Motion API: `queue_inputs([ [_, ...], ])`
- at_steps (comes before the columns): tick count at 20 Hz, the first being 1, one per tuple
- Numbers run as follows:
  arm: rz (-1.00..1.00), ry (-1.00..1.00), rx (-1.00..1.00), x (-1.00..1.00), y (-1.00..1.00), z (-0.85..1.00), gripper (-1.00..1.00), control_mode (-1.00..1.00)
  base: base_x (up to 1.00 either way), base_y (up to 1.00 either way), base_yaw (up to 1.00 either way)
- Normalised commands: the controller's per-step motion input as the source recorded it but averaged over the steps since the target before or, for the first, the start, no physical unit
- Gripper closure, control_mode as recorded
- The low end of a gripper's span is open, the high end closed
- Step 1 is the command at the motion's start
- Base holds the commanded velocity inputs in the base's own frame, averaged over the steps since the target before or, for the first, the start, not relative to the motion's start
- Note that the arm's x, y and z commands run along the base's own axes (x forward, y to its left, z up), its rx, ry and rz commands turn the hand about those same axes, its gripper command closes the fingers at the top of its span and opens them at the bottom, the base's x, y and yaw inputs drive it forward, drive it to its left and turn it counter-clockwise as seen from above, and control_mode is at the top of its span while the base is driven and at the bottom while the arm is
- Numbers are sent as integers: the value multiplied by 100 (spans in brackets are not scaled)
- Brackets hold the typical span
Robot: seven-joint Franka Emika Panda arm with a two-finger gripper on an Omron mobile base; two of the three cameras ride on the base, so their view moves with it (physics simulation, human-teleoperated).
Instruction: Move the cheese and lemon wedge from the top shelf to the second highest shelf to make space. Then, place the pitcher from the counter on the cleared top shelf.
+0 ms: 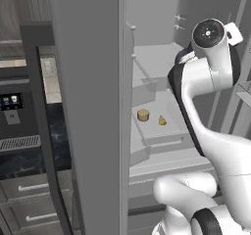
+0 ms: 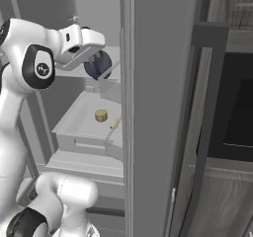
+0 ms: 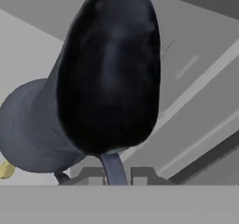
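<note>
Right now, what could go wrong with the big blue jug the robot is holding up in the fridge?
The gripper pinches only the thin handle of the pitcher, so the heavy belly could swing or slip out.

The cheese and lemon wedge sit on the second highest shelf, lower than the pitcher and behind it. A dropped pitcher would probably land in front of them.

The pitcher hangs close to the fridge door edge, so a sideways swing might bump it.

1. White arm rises from the base, elbow bent high, forearm reaching forward.
2. The tool (image 2: 101, 58) sits level at upper reach.
3. Jaws clamped tight on the pitcher (image 3: 107, 78) handle.
</note>
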Motion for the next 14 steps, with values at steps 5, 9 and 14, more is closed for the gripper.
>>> queue_inputs([
  [5,0,0,0,49,0,-2,100,-100,0,0,0],
  [9,0,0,0,49,0,-13,100,-100,0,0,0],
  [14,0,0,0,50,0,-21,100,-100,0,0,0],
])
